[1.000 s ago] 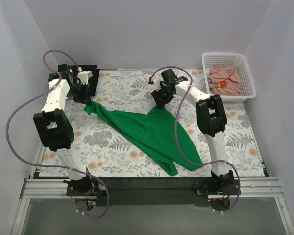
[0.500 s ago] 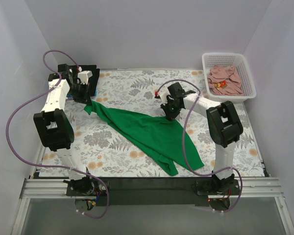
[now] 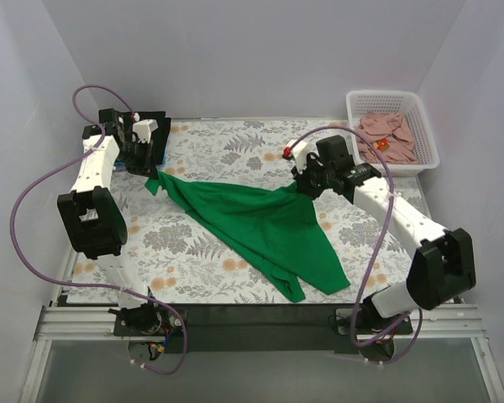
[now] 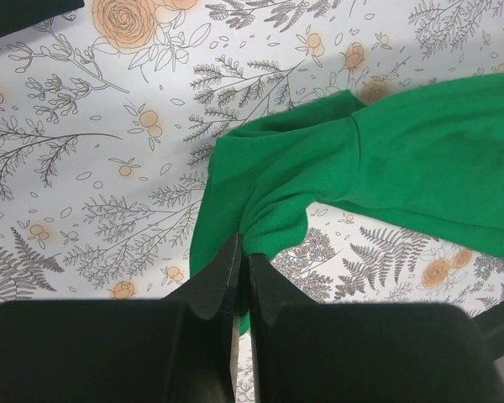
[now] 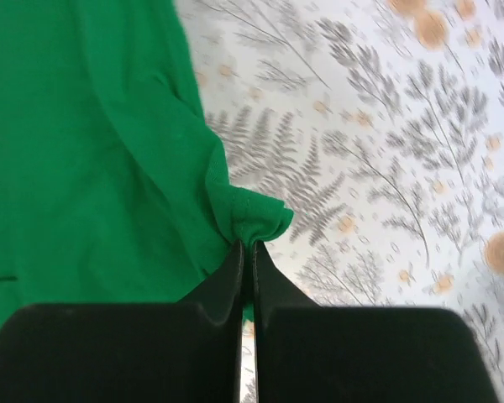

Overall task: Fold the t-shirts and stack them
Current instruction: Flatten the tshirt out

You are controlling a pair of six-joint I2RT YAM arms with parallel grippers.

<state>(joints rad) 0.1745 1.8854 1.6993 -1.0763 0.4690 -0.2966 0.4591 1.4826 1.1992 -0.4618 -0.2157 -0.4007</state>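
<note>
Green shirt spread across a flower-print table

A rectangular table covered in white cloth printed with grey ferns and orange blossoms (image 3: 235, 143) carries a bright green cotton t-shirt (image 3: 260, 222), which stretches in a long diagonal from the far left towards the near right edge. The fabric lies broadest and mostly flat at centre right, narrows to a creased strip on the left, and is gathered into small puckers at its far-left and far-right ends. A white plastic lattice basket (image 3: 403, 167) stands at the far right corner, well apart from the shirt.
</note>
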